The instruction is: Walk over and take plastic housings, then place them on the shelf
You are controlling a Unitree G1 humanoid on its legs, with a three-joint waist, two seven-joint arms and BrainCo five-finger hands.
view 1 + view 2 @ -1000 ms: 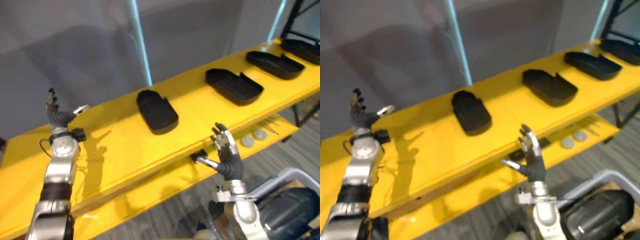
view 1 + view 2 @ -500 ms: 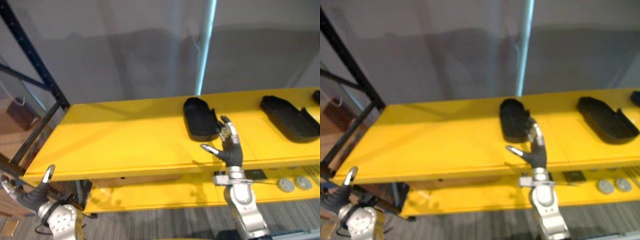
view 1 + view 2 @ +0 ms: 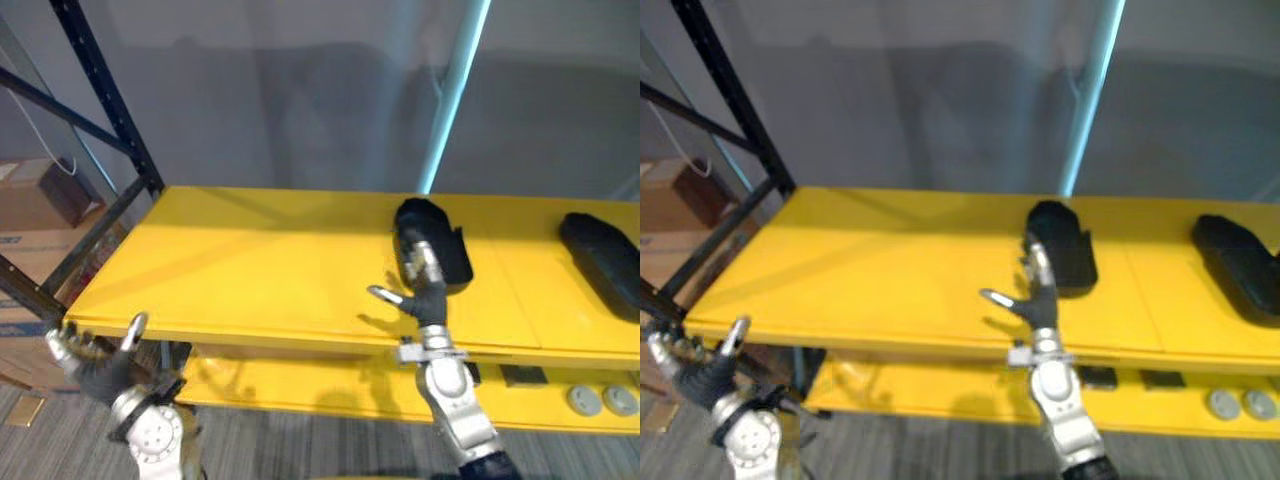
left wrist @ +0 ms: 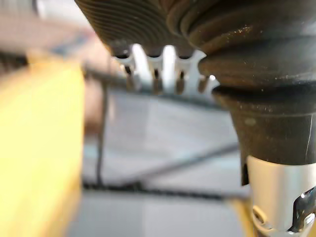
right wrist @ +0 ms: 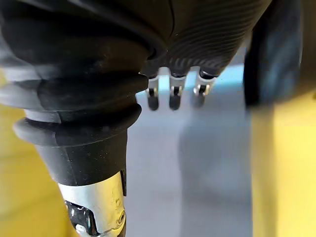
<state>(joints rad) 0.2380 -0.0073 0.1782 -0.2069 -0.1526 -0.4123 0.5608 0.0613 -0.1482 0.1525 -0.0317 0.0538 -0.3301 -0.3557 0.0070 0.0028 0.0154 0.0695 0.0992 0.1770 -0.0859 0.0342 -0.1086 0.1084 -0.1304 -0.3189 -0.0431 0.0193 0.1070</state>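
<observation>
Black plastic, shaped like a long shallow shell: the housing (image 3: 443, 243) lies on the yellow board (image 3: 250, 270), just right of the board's middle, open side up. Its long axis runs from the front edge toward the back wall, leaning slightly to the right at the near end. A second housing (image 3: 605, 262) lies further right on the same board, well apart from the first.

The right hand (image 3: 427, 292) is raised directly in front of the housing's near end, fingers straight and pointing up, thumb stuck out to the left — released, holding nothing. From the head cameras it overlaps the housing's near-left corner; whether it touches cannot be told. The housing therefore lies straight ahead of the palm and a little to its right, end-on to the hand.

The left hand (image 3: 98, 372) hangs low at the far left, below the board's front edge, fingers spread and empty — well apart from both housings.

Judging by this, neither hand is the one to take the housing; it stays on the board.
</observation>
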